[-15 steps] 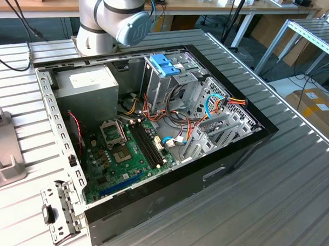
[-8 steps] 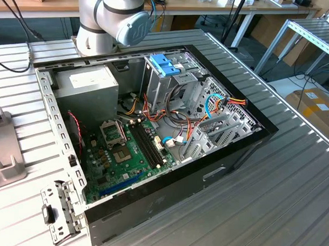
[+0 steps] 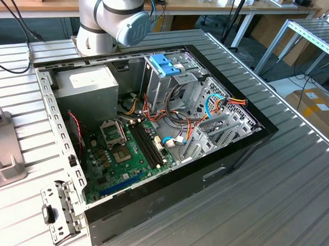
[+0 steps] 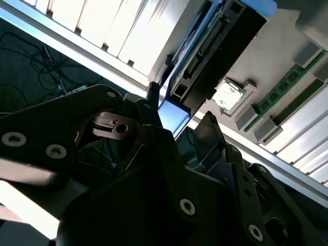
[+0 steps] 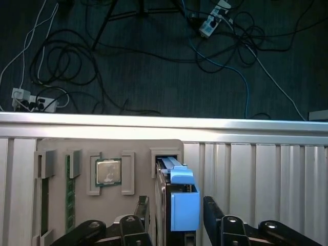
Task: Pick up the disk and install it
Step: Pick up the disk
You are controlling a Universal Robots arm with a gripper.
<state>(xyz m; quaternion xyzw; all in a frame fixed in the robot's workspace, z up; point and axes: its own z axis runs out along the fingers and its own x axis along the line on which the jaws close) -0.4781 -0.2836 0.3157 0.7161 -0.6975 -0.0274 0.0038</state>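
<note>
In the first wrist view the disk [image 5: 179,205] stands on edge in a slot of a grey parts tray [image 5: 138,147], its light-blue frame facing the camera. My gripper [image 5: 176,207] is open and straddles it, one dark finger on each side with a small gap to the frame. In the second wrist view the disk [image 4: 205,56] shows its dark connector edge and blue frame between the same fingertips [image 4: 151,102]. The drive cage [image 3: 164,63] with blue tabs sits at the far end of the open computer case [image 3: 168,180].
The tray also holds a processor chip [image 5: 108,171] and memory sticks [image 5: 69,197]. Inside the case are the power supply [image 3: 93,82], motherboard [image 3: 126,148] and loose cables [image 3: 208,105]. The arm's elbow [image 3: 117,16] rises behind the case. Cables lie on the floor [image 5: 154,61].
</note>
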